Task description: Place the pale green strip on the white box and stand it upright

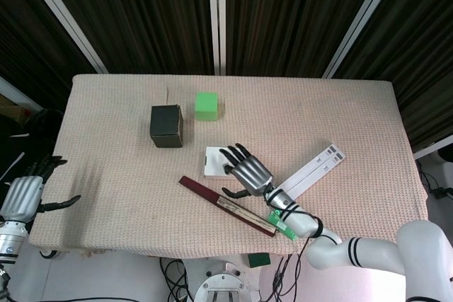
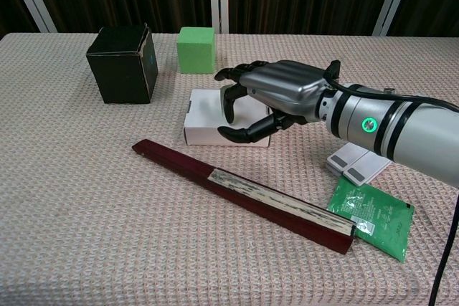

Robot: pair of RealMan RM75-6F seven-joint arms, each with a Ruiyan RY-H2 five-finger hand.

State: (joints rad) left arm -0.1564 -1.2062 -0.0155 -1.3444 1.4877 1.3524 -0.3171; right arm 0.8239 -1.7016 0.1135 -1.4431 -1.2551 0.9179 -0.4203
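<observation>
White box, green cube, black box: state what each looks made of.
The flat white box looks like matte cardboard: crisp folded edges, no shine. The bright green cube looks like foam or soft plastic: a uniform dull face with slightly rounded edges; I cannot tell which. The black cube-shaped box looks like printed card, with a faint sheen and a visible side seam.

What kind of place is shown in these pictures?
Probably a robot test room or lab, not a home. A table with a woven beige cover stands before dark curtains, loose cables lie on the floor below, and unrelated objects sit out, like the white box under the right hand.
</observation>
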